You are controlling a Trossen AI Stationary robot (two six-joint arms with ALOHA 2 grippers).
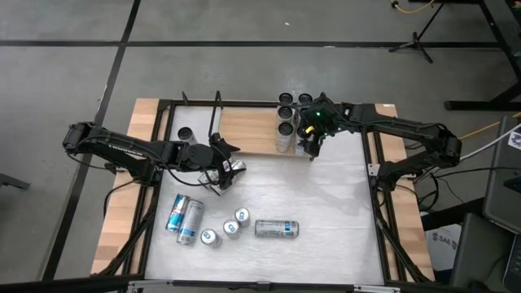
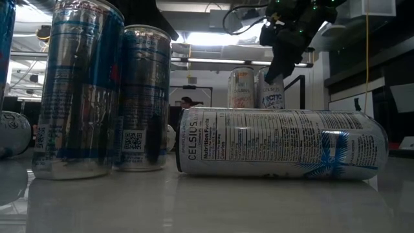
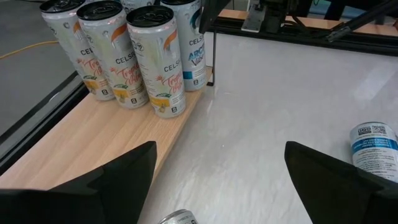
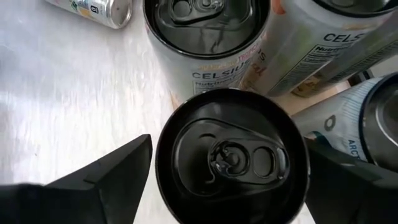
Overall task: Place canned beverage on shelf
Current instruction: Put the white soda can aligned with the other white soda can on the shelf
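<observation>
Release on shelf (image 1: 244, 130): right gripper (image 1: 312, 145) spread, can (image 4: 231, 157) directly beneath, fingers clear of both sides.

Lift straight up before any sideways move; neighbouring shelved cans (image 3: 155, 59) stand touching or nearly so just behind the gripper, so a tilt or drag would topple the row. Placed can sits at the shelf's front corner, next to the white tabletop (image 1: 326, 203); whether its base rests fully on the board can't be told, probably yes. Left gripper (image 1: 221, 167) also spread, holding nothing, hovering over the table with a can (image 1: 236, 167) just beside it. Loose cans (image 1: 277, 228) well off from the right gripper, toward the table's front. Right fingertips cut off in wrist view; low view shows the right gripper above the lying can (image 2: 281, 142).
</observation>
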